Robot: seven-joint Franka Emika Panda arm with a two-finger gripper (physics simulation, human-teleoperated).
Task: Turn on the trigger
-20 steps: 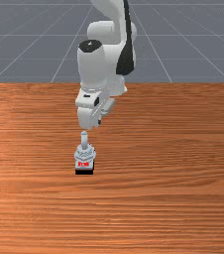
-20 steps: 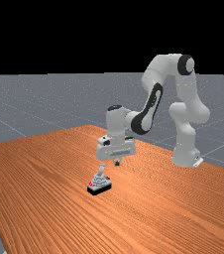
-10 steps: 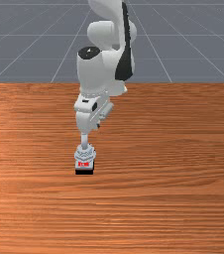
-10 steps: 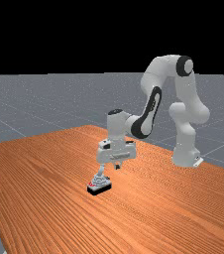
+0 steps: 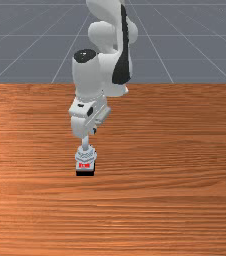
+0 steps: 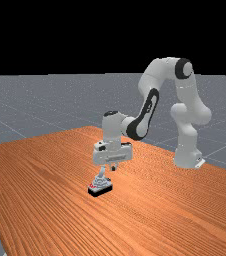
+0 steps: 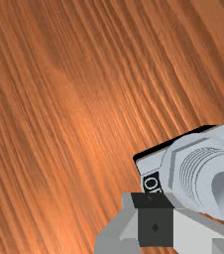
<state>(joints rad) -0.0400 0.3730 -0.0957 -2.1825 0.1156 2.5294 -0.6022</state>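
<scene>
On an orange-brown wooden table (image 5: 175,200), a small grey toggle switch (image 5: 85,157) sat left of the middle in the front view, its lever (image 6: 102,172) tilted toward the arm (image 6: 149,110). The closed gripper (image 7: 155,223) hung low on the arm's side of the switch, near the lever, its two fingers together with nothing between them. Whether they touched the lever could not be told.

The fingers looked set off to one side of the slim lever, so a push on that line might have slipped past it. Going lower from there, they could have landed on the casing beside the partly covered lettering (image 7: 152,183). The bulky hand housing (image 6: 113,154), close over the lever's tip, might have knocked it first. If the black base (image 5: 85,173) was loose, a hard shove could have slid or tipped the whole switch.

Bare wood lay on both sides of the switch and beyond it, away from the arm. No table edge was near it, leaving ample room for a sideways correction or a long push.
</scene>
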